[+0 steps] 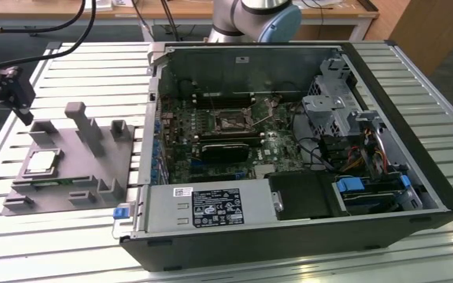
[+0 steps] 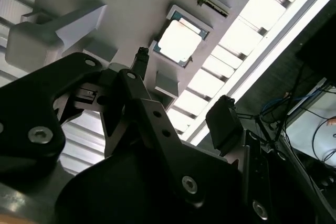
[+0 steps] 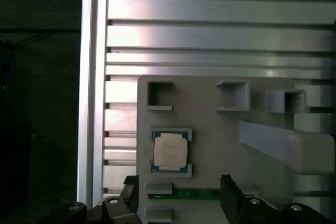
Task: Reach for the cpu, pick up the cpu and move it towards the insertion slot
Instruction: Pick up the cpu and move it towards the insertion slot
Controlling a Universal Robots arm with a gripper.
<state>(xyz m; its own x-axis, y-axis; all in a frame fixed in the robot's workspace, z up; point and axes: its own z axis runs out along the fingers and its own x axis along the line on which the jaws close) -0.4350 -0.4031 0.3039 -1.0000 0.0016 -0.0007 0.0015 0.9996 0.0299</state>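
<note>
Slatted aluminium table (image 1: 69, 59) carried two things: an open computer case (image 1: 289, 247) in the middle, and a grey fixture (image 1: 61, 147) towards the exterior view's left.

- Cpu (image 1: 40, 163) lay flat in a square recess of the fixture, silvery top up. It showed in both wrist views (image 3: 170, 151) (image 2: 179, 41), with a thin green edge around its rim.
- Insertion slot (image 1: 233, 122) sat on the board inside the case, shiny frame around a dark centre, well apart from the cpu. A black card (image 1: 225, 151) lay just beside it, nearer the camera.
- Gripper (image 1: 10, 88) hung above the table near the far corner of the fixture on the exterior view's left, clear of the cpu and not touching it.
- In the first wrist view the gripper (image 3: 178, 190) had its two black fingers (image 3: 228, 192) spread apart, with nothing between them. The cpu lay just beyond the gap.
- A green strip of circuit board (image 3: 184, 195) ran along the fixture beside the cpu recess.
- Second wrist view agreed: gripper (image 2: 182, 82) wide, holding nothing.
- Arm base (image 1: 262, 17) stood behind the case.
</note>
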